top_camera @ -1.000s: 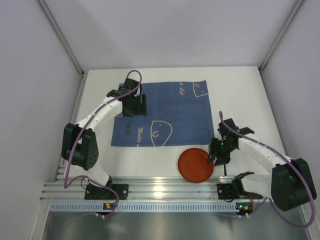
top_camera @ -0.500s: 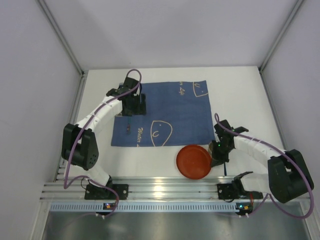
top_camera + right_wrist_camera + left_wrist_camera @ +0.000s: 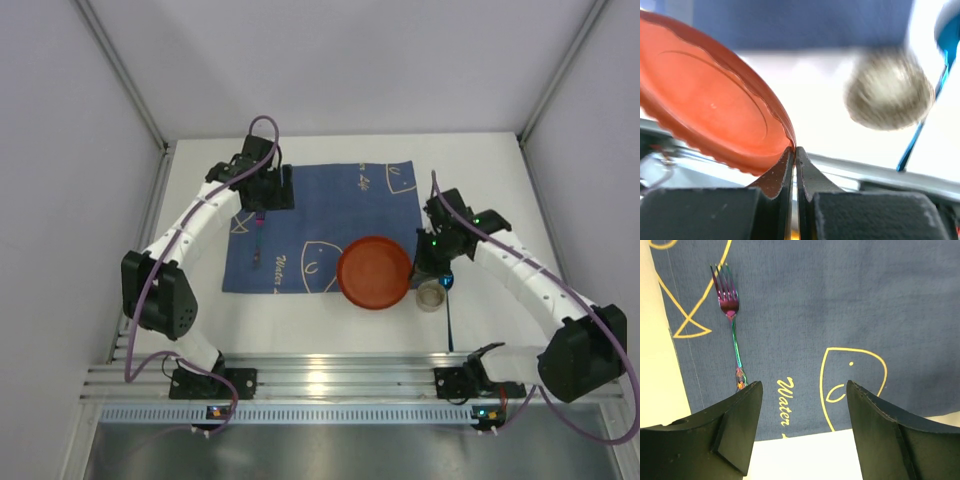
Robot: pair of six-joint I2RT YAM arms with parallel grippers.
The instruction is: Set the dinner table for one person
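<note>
White table (image 3: 480, 180) fills the floor of a pale-walled cell, with a ribbed rail (image 3: 320, 378) along its near edge where both arms are bolted. A blue cloth (image 3: 340, 215) with line drawings lies flat in the middle of the table.

The right gripper (image 3: 418, 268) has its fingers (image 3: 782, 170) pressed together on the rim of a red plate (image 3: 373, 272), pinching it at the plate's right edge. The plate covers the cloth's near right corner and reaches partly onto bare table. Its face shows only plain red with a scalloped rim. In the right wrist view it slants away from the fingers; whether it touches the cloth I cannot tell.

Just right of the plate stands a small beige cup (image 3: 430, 295) on bare table. It is blurred in the wrist view and too small from above for its inside to be made out. A blue spoon (image 3: 920, 127) lies beside it.

The left gripper (image 3: 803, 385) hovers over the cloth's left part, fingers (image 3: 740, 415) spread wide and holding nothing. A rainbow-tinted fork (image 3: 731, 315) lies on the cloth near its left edge.
</note>
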